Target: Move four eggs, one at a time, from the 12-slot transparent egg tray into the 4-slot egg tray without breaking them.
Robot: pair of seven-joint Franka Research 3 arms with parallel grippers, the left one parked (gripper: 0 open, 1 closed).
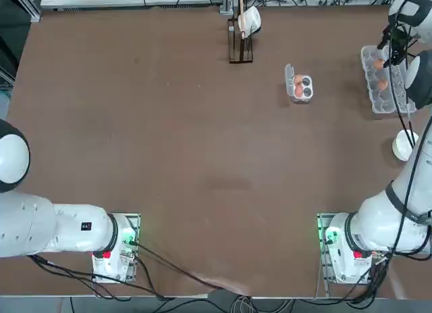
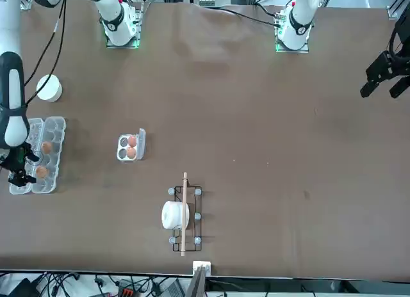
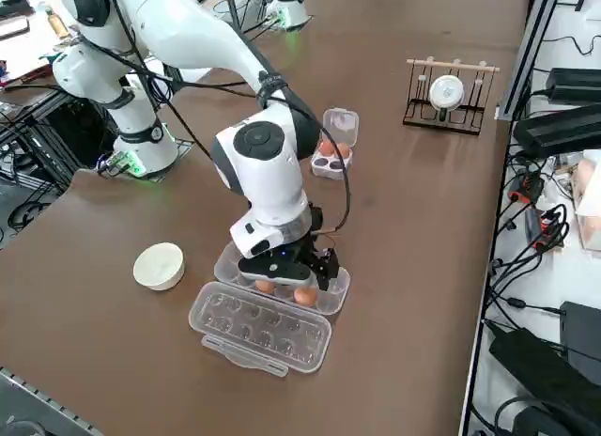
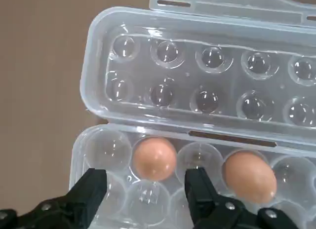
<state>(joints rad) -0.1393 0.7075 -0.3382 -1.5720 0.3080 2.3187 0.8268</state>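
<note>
Gripper partly hides tray.

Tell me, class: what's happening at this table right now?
The right arm is moving eggs between trays. Two eggs already sit in the small tray. Two more remain in the long tray, its lid laid open. The right gripper hovers open just above one of them, holding nothing. A white bowl sits nearby.
</note>
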